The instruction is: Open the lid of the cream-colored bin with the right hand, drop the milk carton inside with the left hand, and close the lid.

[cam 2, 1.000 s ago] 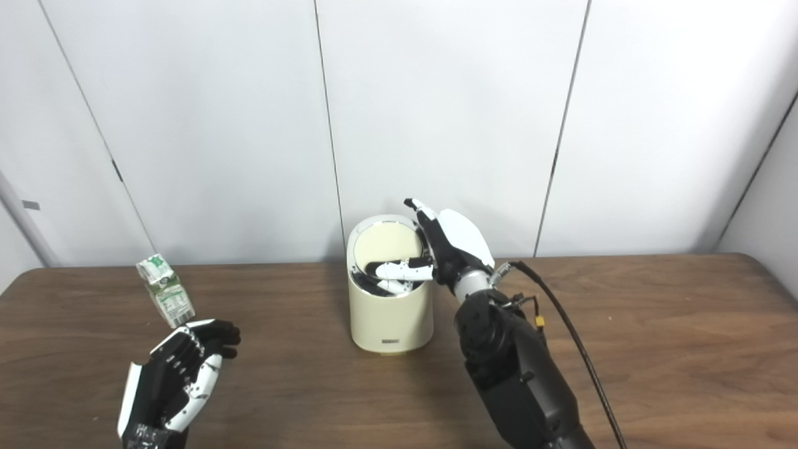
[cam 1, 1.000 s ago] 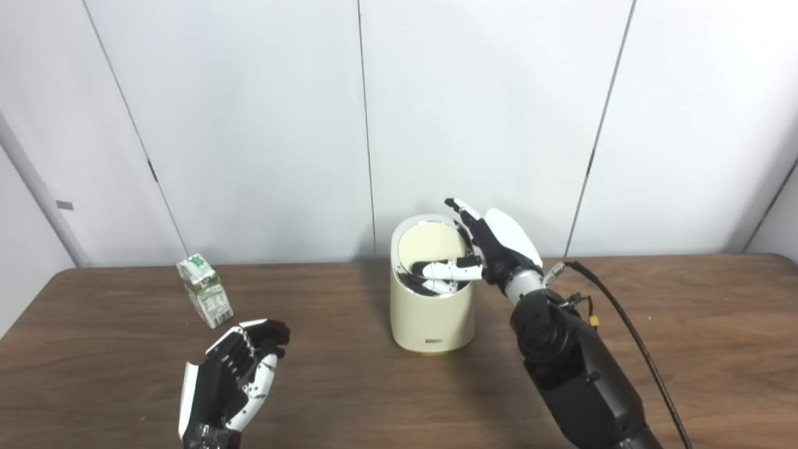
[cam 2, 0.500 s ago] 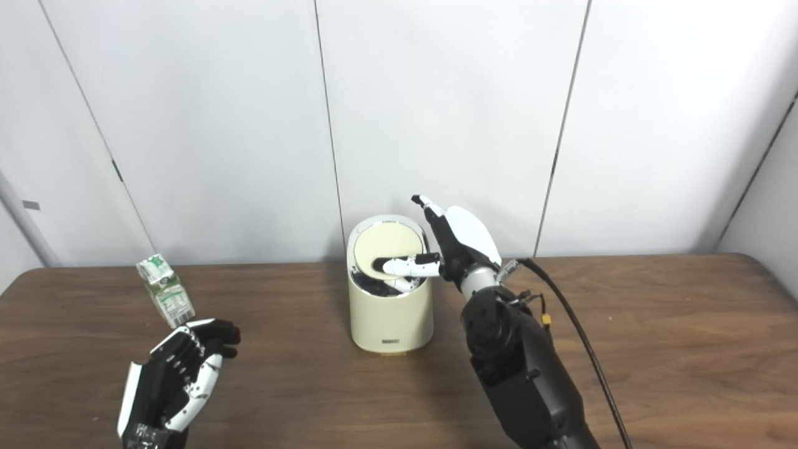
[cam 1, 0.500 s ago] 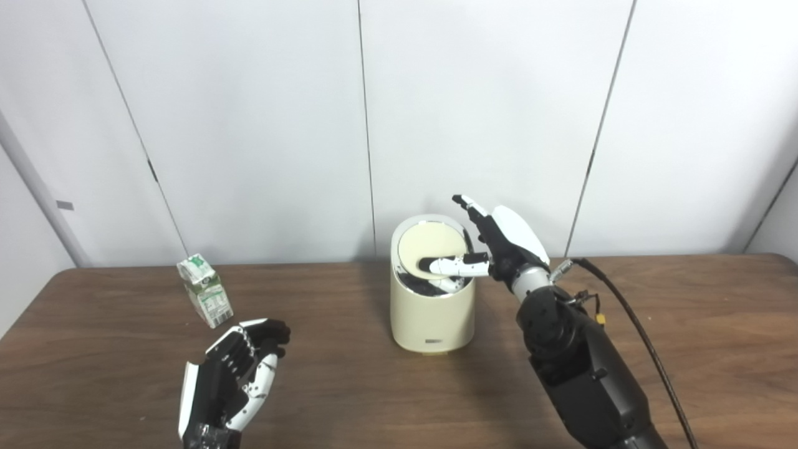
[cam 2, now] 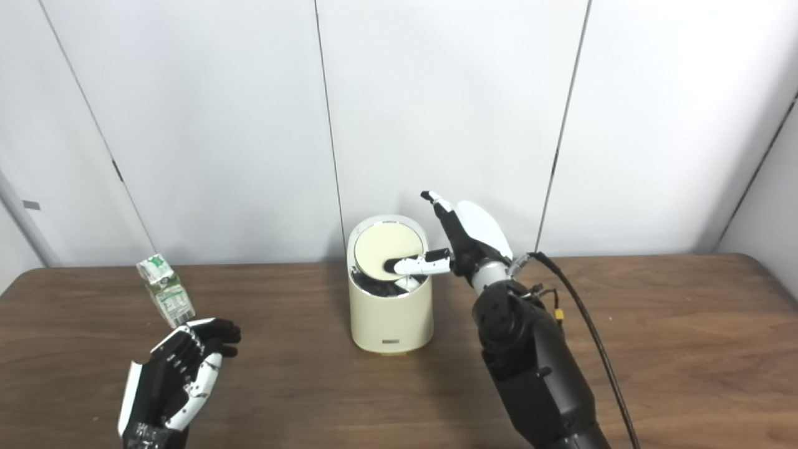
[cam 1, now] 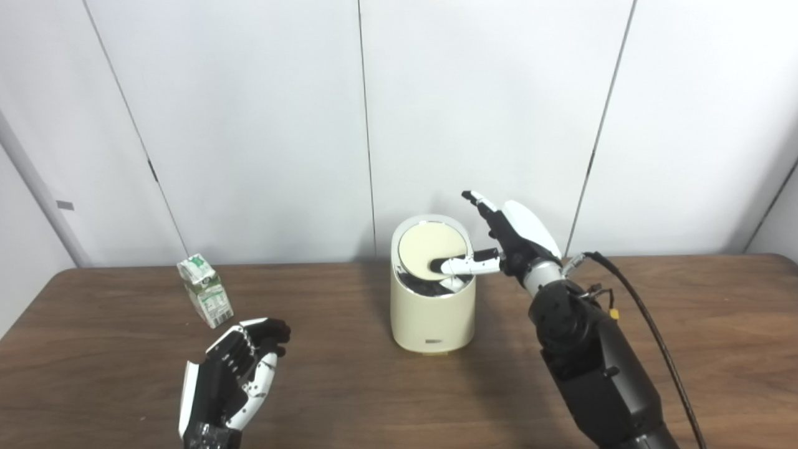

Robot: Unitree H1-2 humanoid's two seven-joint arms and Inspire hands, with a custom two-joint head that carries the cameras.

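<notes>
Propping the round cream lid (cam 1: 431,250) of the cream-colored cylindrical bin (cam 1: 431,315) near the tabletop's back edge, the right hand (cam 1: 508,240) has fingers spread; the left hand (cam 1: 234,377), loosely released, should next grasp the green-and-white milk carton (cam 1: 204,290).

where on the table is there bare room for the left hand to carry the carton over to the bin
Bare wood runs between the milk carton and the cream bin, and along the front edge between the left hand and the right forearm. It is crowded only at the bin's top, where the right hand reaches over the lid.
</notes>
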